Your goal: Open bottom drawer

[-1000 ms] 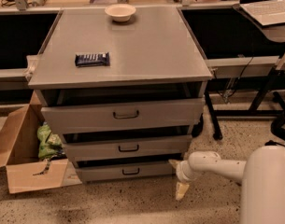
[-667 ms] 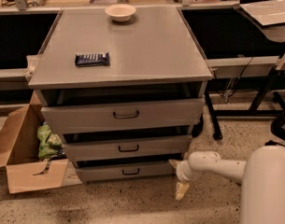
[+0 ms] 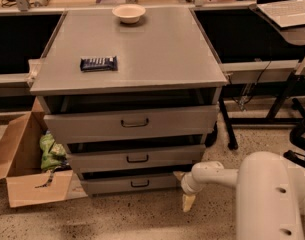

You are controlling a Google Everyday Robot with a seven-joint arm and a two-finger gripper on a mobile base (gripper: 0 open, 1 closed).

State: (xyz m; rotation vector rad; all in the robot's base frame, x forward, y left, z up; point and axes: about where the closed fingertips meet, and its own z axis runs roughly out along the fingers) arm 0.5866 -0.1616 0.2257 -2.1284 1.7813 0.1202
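The grey cabinet has three drawer fronts. The bottom drawer [image 3: 129, 184] is the lowest and shallowest, with a small dark loop handle [image 3: 140, 184]. It stands slightly out from the cabinet, as do the middle drawer [image 3: 136, 159] and the top drawer [image 3: 132, 123]. My gripper [image 3: 184, 190] is low at the bottom drawer's right end, just above the floor, to the right of the handle. One tan finger [image 3: 188, 202] points down to the floor.
A dark snack bar [image 3: 98, 63] and a white bowl [image 3: 129, 13] lie on the cabinet top [image 3: 157, 49]. An open cardboard box [image 3: 23, 169] with a green bag stands left of the cabinet. Desk legs [image 3: 277, 104] and cables stand to the right.
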